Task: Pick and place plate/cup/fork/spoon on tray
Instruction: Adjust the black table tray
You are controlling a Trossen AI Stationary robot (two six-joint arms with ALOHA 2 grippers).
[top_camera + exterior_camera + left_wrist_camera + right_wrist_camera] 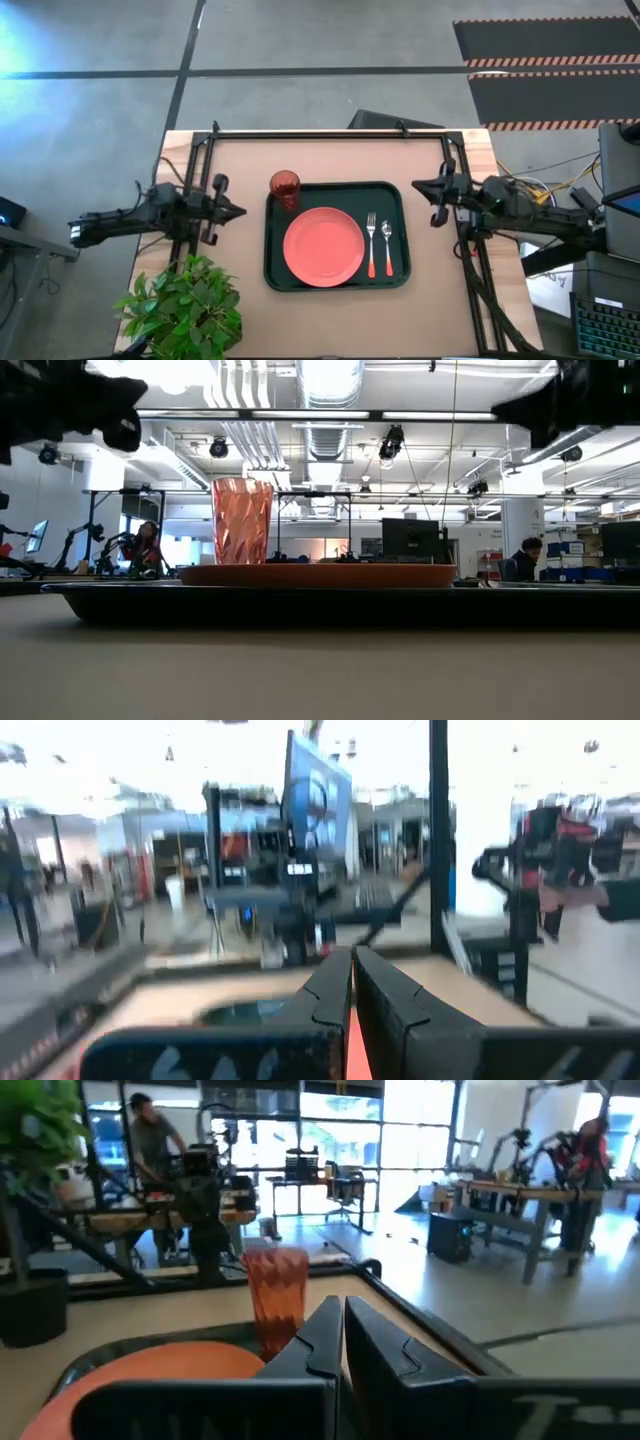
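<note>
The plate [323,246], fork [371,245] and spoon [387,247] are laid in the tray [335,283]; the cup [285,188] is stood at its corner. Both grippers' fingers [330,995] [322,1335] are pressed together, empty.

Hidden and cut-off parts

In the low view the plate [318,575] hides the cup's [242,520] base, and the fork and spoon lie unseen behind the tray [330,605] rim; the left wrist view is blurred throughout.

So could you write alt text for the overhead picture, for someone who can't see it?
A dark tray on a wooden table holds an orange plate, a red cup at its corner, and a fork beside a spoon. The left gripper and right gripper flank it, shut and empty.
</note>
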